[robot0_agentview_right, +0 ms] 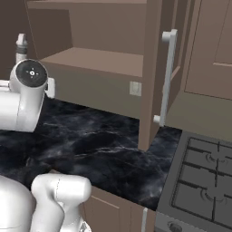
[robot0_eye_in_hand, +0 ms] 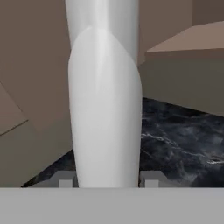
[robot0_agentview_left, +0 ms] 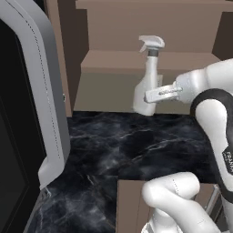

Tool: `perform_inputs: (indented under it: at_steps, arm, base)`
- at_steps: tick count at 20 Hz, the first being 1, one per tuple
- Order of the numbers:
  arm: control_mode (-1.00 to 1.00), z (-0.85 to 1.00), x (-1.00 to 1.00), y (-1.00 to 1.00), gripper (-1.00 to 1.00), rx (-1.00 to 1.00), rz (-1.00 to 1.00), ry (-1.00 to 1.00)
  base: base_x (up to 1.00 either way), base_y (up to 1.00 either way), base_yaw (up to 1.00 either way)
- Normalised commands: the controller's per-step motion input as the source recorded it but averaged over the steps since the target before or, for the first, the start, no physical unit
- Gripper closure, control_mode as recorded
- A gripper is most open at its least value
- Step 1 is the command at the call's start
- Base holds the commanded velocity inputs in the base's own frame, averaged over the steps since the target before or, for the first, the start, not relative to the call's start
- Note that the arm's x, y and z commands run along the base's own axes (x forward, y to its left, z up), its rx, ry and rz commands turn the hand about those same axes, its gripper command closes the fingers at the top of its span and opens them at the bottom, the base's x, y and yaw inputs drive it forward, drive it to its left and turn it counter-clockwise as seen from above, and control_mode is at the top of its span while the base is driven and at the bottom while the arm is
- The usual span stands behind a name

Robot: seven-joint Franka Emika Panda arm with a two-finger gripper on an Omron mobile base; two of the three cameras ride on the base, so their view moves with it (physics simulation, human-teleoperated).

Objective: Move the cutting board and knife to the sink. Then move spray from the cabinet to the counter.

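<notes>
The open cabinet (robot0_agentview_right: 97, 61) shows a bare brown shelf above the black veined counter (robot0_agentview_right: 104, 145). Its door (robot0_agentview_right: 152, 72) stands edge-on with a pale bar handle (robot0_agentview_right: 166, 77). A stove (robot0_agentview_right: 204, 190) sits at lower right. The spray (robot0_agentview_right: 21, 47) top peeks above the arm's (robot0_agentview_right: 22, 97) wrist at left

The spray (robot0_agentview_left: 146, 79) hangs above the counter (robot0_agentview_left: 113, 150), before the cabinet (robot0_agentview_left: 150, 27).

open counter (robot0_agentview_left: 113, 150) below, cabinet (robot0_agentview_left: 150, 61) behind
</notes>
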Motion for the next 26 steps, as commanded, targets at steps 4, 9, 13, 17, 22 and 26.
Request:
perform_inputs:
  at_steps: [4, 9, 13, 17, 22, 26]
  arm:
    - [-1.0, -0.15, -0.57, -0.08, 1.0, 0.0, 0.41, 0.0]
    - [-1.0, -0.17, -0.47, -0.09, 1.0, 0.0, 0.43, 0.0]
    - [-1.0, -0.18, -0.4, -0.08, 1.0, 0.0, 0.45, 0.0]
    - [-1.0, -0.15, -0.26, 0.01, 1.0, 0.0, 0.46, -0.01]
    - [-1.0, -0.22, -0.16, 0.1, 1.0, 0.0, 0.4, 0.0]
    - [-1.0, -0.27, -0.15, 0.09, 1.0, 0.0, 0.31, 0.0]
  base:
    - [0.0, 0.0, 0.0]
    - [0.0, 0.0, 0.0]
    - [0.0, 0.0, 0.0]
    - [0.0, 0.0, 0.0]
    - [0.0, 0.0, 0.0]
    - [0.0, 0.0, 0.0]
